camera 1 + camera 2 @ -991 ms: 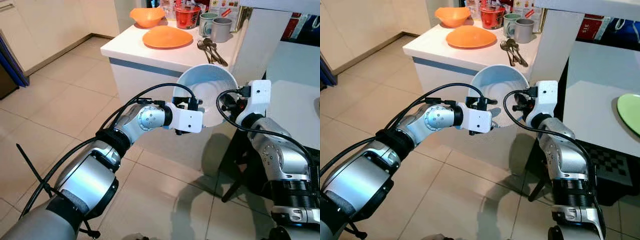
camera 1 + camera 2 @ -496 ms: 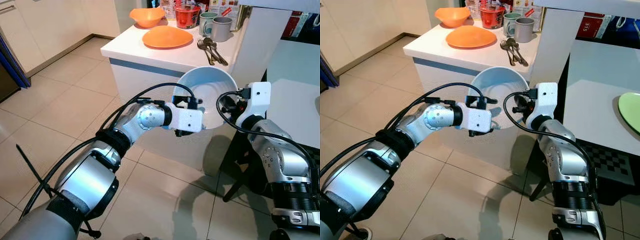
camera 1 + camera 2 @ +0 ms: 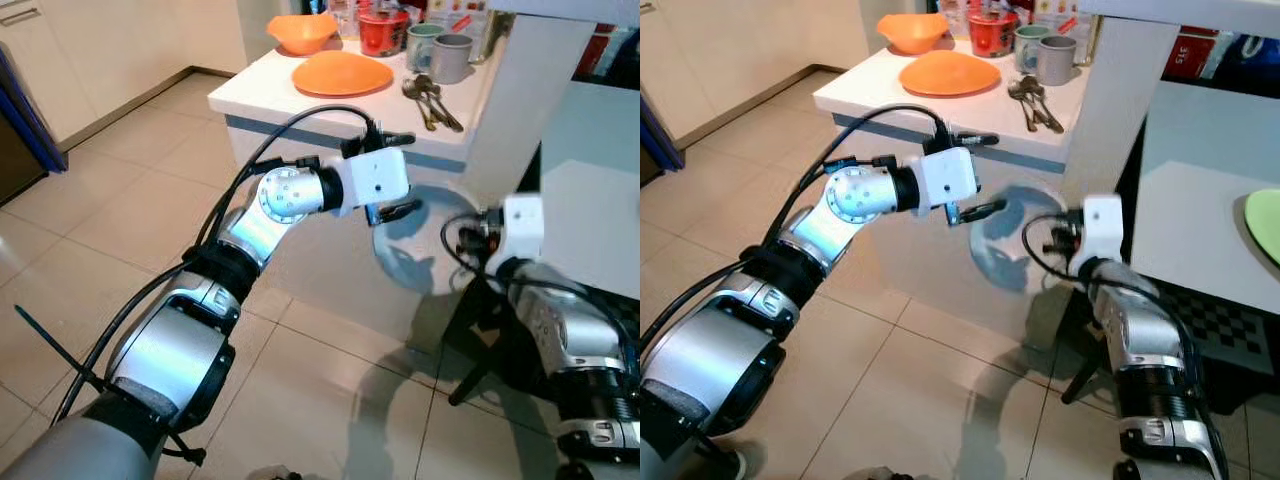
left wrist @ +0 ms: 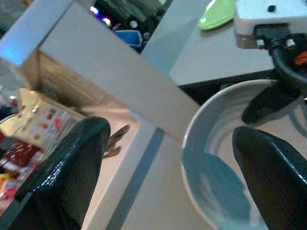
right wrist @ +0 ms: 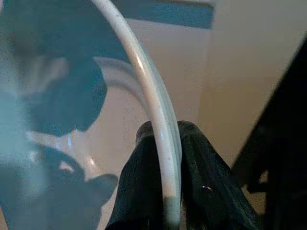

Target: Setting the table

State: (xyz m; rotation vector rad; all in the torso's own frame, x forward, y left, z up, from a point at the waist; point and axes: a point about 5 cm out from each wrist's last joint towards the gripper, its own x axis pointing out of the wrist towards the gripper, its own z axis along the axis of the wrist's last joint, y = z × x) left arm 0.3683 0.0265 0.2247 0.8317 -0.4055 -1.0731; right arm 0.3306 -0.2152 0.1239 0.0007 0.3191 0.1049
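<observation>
A white bowl [image 3: 415,250], pale blue inside, hangs blurred in front of the white counter [image 3: 330,105], tipped on its side. My right gripper [image 3: 468,236] holds it at its right edge. In the right wrist view, the two black fingers [image 5: 144,191] are shut on the bowl's rim [image 5: 160,124]. My left gripper [image 3: 408,176] is open, above and left of the bowl, and holds nothing. The left wrist view looks between the spread fingers [image 4: 72,167] at the bowl [image 4: 216,191] below.
On the counter are an orange plate [image 3: 342,72], an orange bowl [image 3: 302,30], a red cup [image 3: 382,30], two grey mugs [image 3: 450,55] and cutlery [image 3: 432,100]. A white table [image 3: 600,200] on the right carries a green plate [image 3: 1265,220]. Tiled floor lies on the left.
My left gripper let go of the bowl and rose toward the counter edge. The bowl, held by the right gripper alone, has dropped lower and is blurred.
</observation>
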